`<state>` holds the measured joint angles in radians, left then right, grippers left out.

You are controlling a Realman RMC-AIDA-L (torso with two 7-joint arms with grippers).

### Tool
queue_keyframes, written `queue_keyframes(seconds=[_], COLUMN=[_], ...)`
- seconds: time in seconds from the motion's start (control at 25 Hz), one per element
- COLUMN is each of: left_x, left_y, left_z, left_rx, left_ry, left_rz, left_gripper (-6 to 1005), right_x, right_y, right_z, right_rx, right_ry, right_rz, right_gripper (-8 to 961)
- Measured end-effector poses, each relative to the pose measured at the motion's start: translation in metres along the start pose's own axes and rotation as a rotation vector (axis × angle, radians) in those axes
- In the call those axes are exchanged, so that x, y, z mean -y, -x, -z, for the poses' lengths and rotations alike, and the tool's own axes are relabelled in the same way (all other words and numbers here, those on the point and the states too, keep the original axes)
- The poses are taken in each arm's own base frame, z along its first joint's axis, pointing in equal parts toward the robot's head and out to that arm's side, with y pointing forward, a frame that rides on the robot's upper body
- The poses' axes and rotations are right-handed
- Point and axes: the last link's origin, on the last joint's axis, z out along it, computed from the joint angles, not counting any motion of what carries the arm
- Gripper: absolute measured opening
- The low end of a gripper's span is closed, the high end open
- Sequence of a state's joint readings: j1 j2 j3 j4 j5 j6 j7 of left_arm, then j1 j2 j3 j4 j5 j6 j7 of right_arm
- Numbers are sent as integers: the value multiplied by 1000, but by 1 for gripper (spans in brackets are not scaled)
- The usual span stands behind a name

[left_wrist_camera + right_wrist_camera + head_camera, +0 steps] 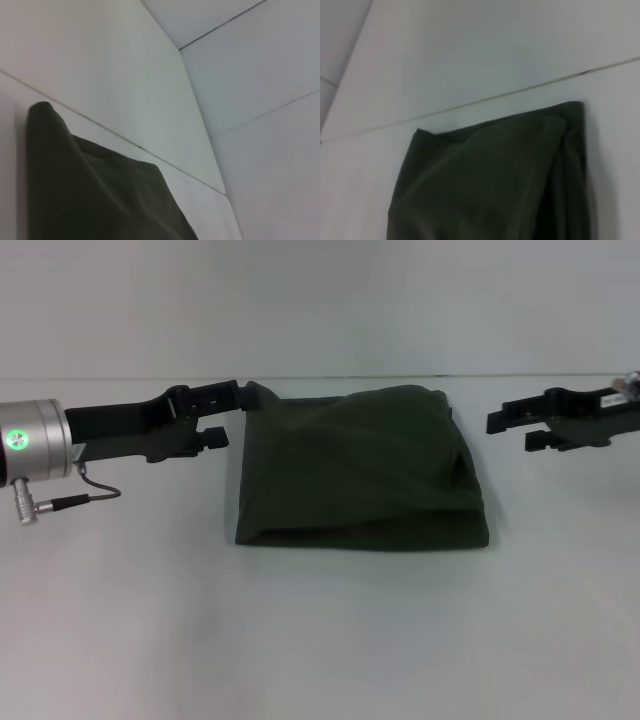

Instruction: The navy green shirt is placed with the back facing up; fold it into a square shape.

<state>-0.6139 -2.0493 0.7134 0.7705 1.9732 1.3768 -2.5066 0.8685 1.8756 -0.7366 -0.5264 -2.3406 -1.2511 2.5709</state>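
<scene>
the white table [320, 640] carries only the navy green shirt [360, 470], and a thin seam line runs across the surface just behind the cloth's far edge; nothing lies between either arm and the garment. the shirt sits in the middle of the table, already folded into a rough, slightly lopsided square with its plain side up, layered edges showing along the near side and at the right. the left gripper [236, 410] reaches in from the left at the shirt's far-left corner, its upper finger touching the small peak of cloth that rises there and its lower finger just beside the left edge; the fingers stand wide apart and pinch no fabric. the right gripper [508, 430] hangs off the right side, near the shirt's far-right corner but apart from it, its two fingers widely parted and holding nothing. both wrist views show only dark cloth corners against the pale table.
</scene>
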Motion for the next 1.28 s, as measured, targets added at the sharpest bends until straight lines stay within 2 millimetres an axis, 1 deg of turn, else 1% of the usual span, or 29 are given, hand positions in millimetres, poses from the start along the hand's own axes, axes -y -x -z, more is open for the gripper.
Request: queue_keyframes(seconds=[0.12, 0.24, 0.4, 0.72, 0.96, 1.16, 1.28], left_x=[-1, -3, -6, -5, -6, -6, -5], left_y=[0, -1, 0, 0, -1, -2, -2], left_z=[3, 3, 0, -1, -3, -4, -4], left_rx=[-8, -9, -4, -10, -15, -21, -24], left_ry=[10, 21, 32, 31, 32, 28, 25], left_rz=[-16, -33, -48, -45, -51, -53, -53], left_gripper=[904, 932, 932, 932, 930, 932, 932], right_x=[-13, -24, -29, -31, -37, -45, -46], right_y=[7, 11, 14, 3, -4, -5, -6], right_z=[-15, -25, -33, -56, -72, -77, -79], right_rx=[-38, -41, -20, -4, 24, 51, 61], right_ry=[-81, -114, -120, -119, -120, -69, -50], right_rz=[26, 38, 27, 7, 6, 7, 10], right_gripper=[787, 787, 787, 786, 786, 786, 785])
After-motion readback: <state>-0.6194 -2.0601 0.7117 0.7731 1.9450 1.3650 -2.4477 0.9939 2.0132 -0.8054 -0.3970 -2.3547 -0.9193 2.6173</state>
